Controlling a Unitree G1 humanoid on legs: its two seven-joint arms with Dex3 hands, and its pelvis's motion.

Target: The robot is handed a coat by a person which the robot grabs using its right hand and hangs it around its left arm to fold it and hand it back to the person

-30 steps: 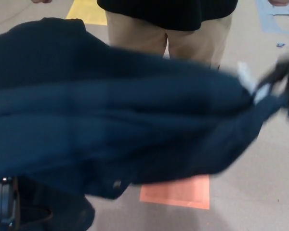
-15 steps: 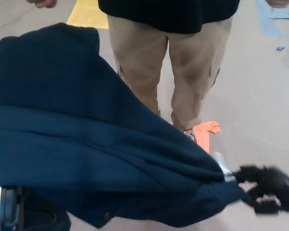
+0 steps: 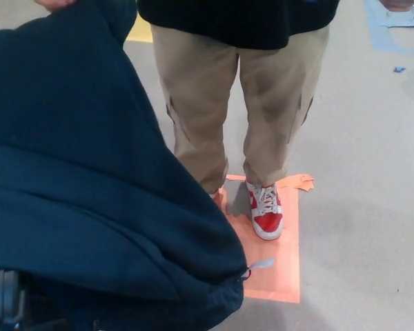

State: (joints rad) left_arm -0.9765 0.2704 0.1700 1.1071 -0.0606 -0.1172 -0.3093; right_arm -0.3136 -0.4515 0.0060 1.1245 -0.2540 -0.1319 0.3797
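Hand state is something you cannot tell at this moment: only a bit of each of the robot's hands is in view, left and right. Nearest to you, at the near left corner, a black and silver part of the robot [image 3: 3, 307] peeks out from under the coat [image 3: 76, 172]. That coat is dark navy and fills the whole left half of your view, heaped in broad folds from the near edge up to the far left corner. At its near right hem you can see a small grey tab [image 3: 261, 264] sticking out to the right.

Just right of the hem, an orange patch [image 3: 284, 272] lies on the grey floor [image 3: 366, 207]. On the patch stands the person's red and white shoe [image 3: 265, 214]; the other foot is hidden behind the coat. Farther off you see the tan trousers [image 3: 200, 103], the left leg touching or just beside the coat's edge, and above them a black top [image 3: 241, 21].

At the far left, one of the person's hands [image 3: 54, 3] shows at the top edge, right at the coat's far end; whether it grips the cloth you cannot tell. A yellow patch [image 3: 141, 31] shows beside it, and a pale blue-grey sheet [image 3: 393, 34] lies at the far right
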